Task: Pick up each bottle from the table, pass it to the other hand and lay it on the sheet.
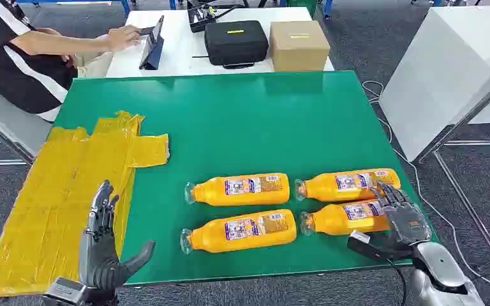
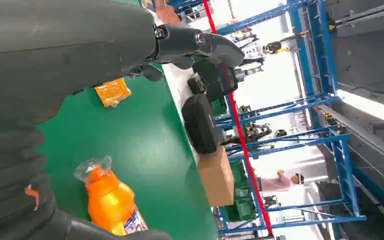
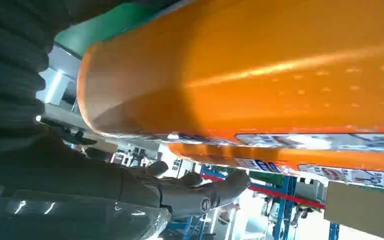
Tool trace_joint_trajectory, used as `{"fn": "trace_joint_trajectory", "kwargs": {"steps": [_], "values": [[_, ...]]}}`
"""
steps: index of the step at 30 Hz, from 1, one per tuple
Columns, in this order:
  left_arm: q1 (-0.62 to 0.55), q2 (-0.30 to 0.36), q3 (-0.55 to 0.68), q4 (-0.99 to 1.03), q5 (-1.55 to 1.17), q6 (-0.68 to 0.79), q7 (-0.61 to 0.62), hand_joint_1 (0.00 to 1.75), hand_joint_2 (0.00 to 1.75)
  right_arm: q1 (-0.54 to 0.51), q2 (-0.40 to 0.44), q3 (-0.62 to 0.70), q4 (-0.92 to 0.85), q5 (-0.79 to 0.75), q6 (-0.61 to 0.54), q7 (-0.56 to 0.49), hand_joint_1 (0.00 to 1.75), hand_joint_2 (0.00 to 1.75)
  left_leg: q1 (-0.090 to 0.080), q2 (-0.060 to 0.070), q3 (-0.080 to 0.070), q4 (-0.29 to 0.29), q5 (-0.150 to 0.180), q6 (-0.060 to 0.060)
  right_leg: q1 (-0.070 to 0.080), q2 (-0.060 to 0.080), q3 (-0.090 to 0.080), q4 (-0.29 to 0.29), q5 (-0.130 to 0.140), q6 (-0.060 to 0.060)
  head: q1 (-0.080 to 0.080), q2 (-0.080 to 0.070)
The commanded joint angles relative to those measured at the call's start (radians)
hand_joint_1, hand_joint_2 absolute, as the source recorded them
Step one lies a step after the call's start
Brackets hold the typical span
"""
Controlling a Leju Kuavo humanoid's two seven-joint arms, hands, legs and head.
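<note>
Pickup stage: right robot hand (image 1: 400,213) open over near-right bottle (image 1: 344,218) lying on bench (image 1: 255,121), no grip yet. Left robot hand (image 1: 105,245) waiting open by yellow sheet (image 1: 57,197). Next needing lift, then handover.

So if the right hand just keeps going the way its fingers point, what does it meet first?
The near-right bottle: the right hand sits at its base end, fingers over it. Whether it already touches is unclear. Beyond lies the far-right bottle.
</note>
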Motion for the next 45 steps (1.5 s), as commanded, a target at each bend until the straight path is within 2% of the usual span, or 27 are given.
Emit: {"fn": "trace_joint_trajectory", "kwargs": {"steps": [1, 2, 3, 4, 5, 7, 9, 13, 14, 18, 25, 31, 34, 37, 40, 43, 45], "values": [[-0.012, -0.007, 0.037, 0.065, 0.013, -0.004, 0.006, 0.0, 1.75, -0.002, -0.025, 0.1, 0.078, -0.019, 0.137, 0.039, 0.0, 1.75, 0.001, 0.0, 0.004, -0.002, -0.001, -0.003, 0.001, 0.0, 0.004, -0.003, 0.0, -0.001, 0.0, 0.0], [-0.012, -0.007, 0.037, 0.065, 0.013, -0.004, 0.005, 0.0, 1.75, 0.0, -0.026, 0.099, 0.079, -0.019, 0.137, 0.039, 0.0, 1.75, 0.001, 0.0, 0.004, -0.002, 0.0, -0.003, 0.001, 0.0, 0.004, -0.003, 0.0, -0.001, 0.0, 0.0], [-0.011, -0.007, 0.037, 0.066, 0.014, -0.005, 0.005, 0.0, 1.75, 0.0, -0.028, 0.1, 0.081, -0.025, 0.157, 0.042, 0.24, 1.75, 0.001, -0.001, 0.004, -0.002, 0.0, -0.002, 0.001, -0.001, 0.004, -0.003, 0.0, -0.001, 0.0, 0.0], [-0.01, -0.008, 0.037, 0.068, 0.015, -0.006, 0.004, 0.0, 1.75, 0.007, -0.033, 0.102, 0.079, -0.032, 0.183, 0.052, 0.72, 1.75, 0.002, -0.002, 0.006, -0.002, 0.0, -0.003, 0.001, -0.002, 0.003, -0.004, 0.0, -0.001, 0.0, 0.0], [-0.007, -0.01, 0.035, 0.073, 0.013, -0.01, 0.004, 0.0, 1.75, 0.02, -0.037, 0.102, 0.08, -0.048, 0.223, 0.065, 1.41, 1.75, 0.002, -0.002, 0.006, -0.002, -0.001, -0.002, 0.002, -0.002, -0.002, -0.004, 0.001, -0.001, 0.0, 0.0], [-0.007, -0.014, 0.032, 0.08, 0.01, -0.013, 0.004, 0.0, 1.75, 0.033, -0.044, 0.103, 0.089, -0.051, 0.239, 0.075, 1.47, 1.75, 0.002, -0.002, 0.008, -0.002, -0.003, 0.0, 0.002, -0.002, 0.0, -0.004, 0.0, -0.001, 0.0, 0.0], [-0.021, -0.016, 0.027, 0.091, 0.006, -0.024, 0.008, 0.0, 1.75, 0.041, -0.048, 0.098, 0.102, -0.067, 0.265, 0.091, 1.66, 1.75, 0.001, -0.001, 0.009, -0.002, -0.004, 0.001, 0.001, -0.001, 0.0, -0.004, -0.001, -0.001, 0.0, 0.0], [-0.055, -0.016, 0.026, 0.109, 0.007, -0.041, 0.023, 0.0, 1.75, 0.058, -0.051, 0.089, 0.095, -0.083, 0.284, 0.105, 1.75, 1.75, 0.002, -0.005, 0.01, -0.002, -0.003, 0.001, 0.002, -0.004, 0.002, -0.005, -0.001, -0.001, 0.0, 0.0], [-0.061, -0.018, 0.028, 0.11, 0.007, -0.044, 0.028, 0.0, 1.75, 0.075, -0.056, 0.088, 0.075, -0.093, 0.294, 0.11, 1.71, 1.75, 0.002, -0.006, 0.011, -0.003, -0.003, 0.001, 0.001, -0.005, 0.003, -0.006, -0.001, -0.001, 0.0, 0.0], [-0.048, -0.021, 0.036, 0.104, 0.006, -0.042, 0.03, 0.0, 1.75, 0.107, -0.056, 0.09, 0.043, -0.1, 0.299, 0.114, 1.75, 1.75, 0.002, -0.006, 0.012, -0.001, -0.003, 0.002, 0.001, -0.005, 0.004, -0.006, -0.001, -0.001, 0.0, 0.0], [-0.029, -0.02, 0.049, 0.09, 0.003, -0.034, 0.028, 0.0, 1.75, 0.041, -0.04, 0.131, 0.109, -0.097, 0.322, 0.114, 1.75, 1.75, 0.002, -0.004, 0.013, -0.003, -0.003, 0.001, 0.002, -0.004, 0.007, -0.01, 0.0, -0.001, 0.0, 0.0], [-0.029, -0.022, 0.05, 0.091, 0.002, -0.033, 0.028, 0.0, 1.75, 0.034, -0.04, 0.139, 0.119, -0.094, 0.32, 0.108, 1.75, 1.75, 0.003, -0.003, 0.013, -0.002, -0.004, 0.002, 0.003, -0.003, 0.007, -0.01, 0.0, -0.001, 0.0, 0.0], [-0.014, -0.027, 0.059, 0.082, -0.006, -0.023, 0.026, 0.0, 1.75, 0.017, -0.017, 0.135, 0.13, -0.118, 0.227, 0.055, 1.75, 1.75, 0.003, -0.003, 0.014, -0.002, -0.004, 0.002, 0.003, -0.003, 0.009, -0.01, 0.0, -0.001, 0.0, 0.0], [0.001, -0.032, 0.074, 0.065, -0.016, -0.021, 0.026, 0.0, 1.75, 0.003, 0.04, 0.081, 0.089, -0.237, 0.147, -0.045, 1.75, 1.75, 0.003, 0.0, 0.016, -0.003, -0.004, 0.001, 0.003, -0.001, 0.01, -0.01, 0.0, -0.001, 0.0, 0.0], [-0.004, -0.032, 0.078, 0.066, -0.016, -0.023, 0.03, 0.0, 1.75, -0.021, 0.063, 0.066, 0.087, -0.262, 0.138, -0.051, 1.75, 1.75, 0.002, 0.002, 0.015, -0.003, -0.004, 0.001, 0.003, 0.001, 0.008, -0.009, 0.001, -0.002, 0.0, 0.0], [-0.02, -0.034, 0.069, 0.087, -0.02, -0.03, 0.039, 0.0, 1.75, -0.018, 0.153, -0.063, 0.069, -0.377, 0.053, -0.068, 1.75, 1.75, 0.003, 0.004, 0.013, -0.003, -0.004, 0.0, 0.003, 0.005, 0.012, -0.008, 0.002, -0.002, 0.0, 0.0], [-0.024, -0.036, 0.067, 0.092, -0.02, -0.028, 0.039, 0.0, 1.75, -0.008, 0.153, -0.069, 0.065, -0.378, 0.05, -0.069, 1.75, 1.75, 0.003, 0.001, 0.015, -0.003, -0.004, 0.0, 0.003, 0.002, 0.015, -0.009, 0.001, -0.001, 0.0, 0.0]]}}
